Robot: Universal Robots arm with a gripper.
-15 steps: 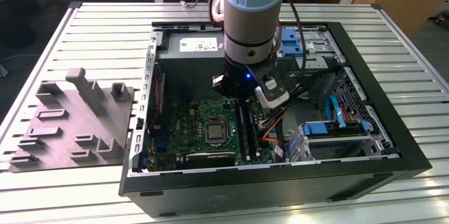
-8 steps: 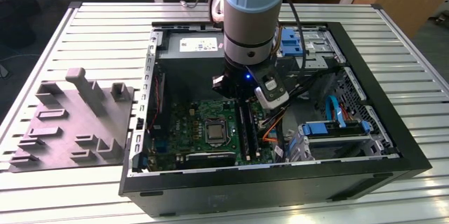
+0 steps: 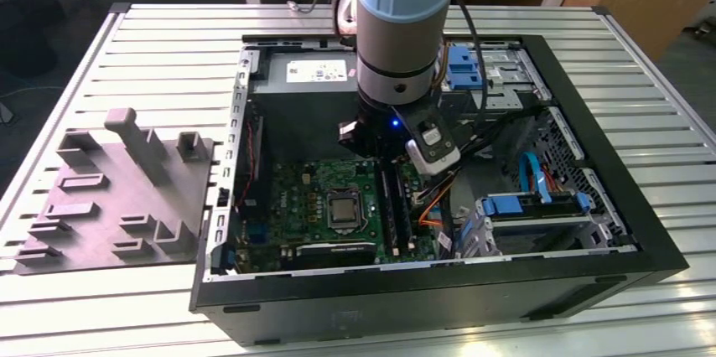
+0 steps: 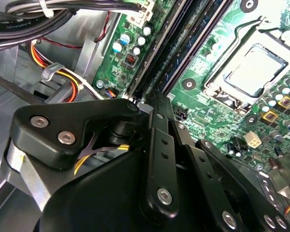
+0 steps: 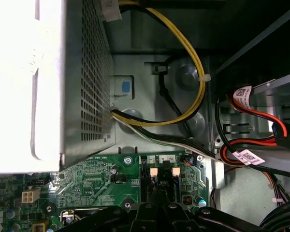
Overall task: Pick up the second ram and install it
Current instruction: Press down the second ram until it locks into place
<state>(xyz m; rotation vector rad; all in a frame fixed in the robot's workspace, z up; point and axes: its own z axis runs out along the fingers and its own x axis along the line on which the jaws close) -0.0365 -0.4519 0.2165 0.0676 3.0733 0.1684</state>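
Observation:
My gripper [image 3: 381, 160] reaches down into the open computer case [image 3: 660, 248] over the green motherboard [image 3: 302, 198]. In the second wrist view its black fingers [image 4: 157, 125] stand pressed together, shut, with their tips at the near end of the long black memory slots [image 4: 159, 53]. A dark blue strip, the second ram [image 4: 191, 46], lies along those slots and runs away from the fingertips. In the first wrist view the gripper [image 5: 157, 205] sits just short of the slots' white end latches [image 5: 153, 171]. Whether the tips touch the ram is hidden.
The processor socket [image 4: 253, 67] lies beside the slots. Cable bundles [image 4: 63, 77] and the perforated power supply box [image 5: 48, 82] crowd the gripper's sides. Blue drive brackets [image 3: 526, 204] sit at the exterior view's right. A grey holder [image 3: 112, 198] rests on the slatted table outside the case.

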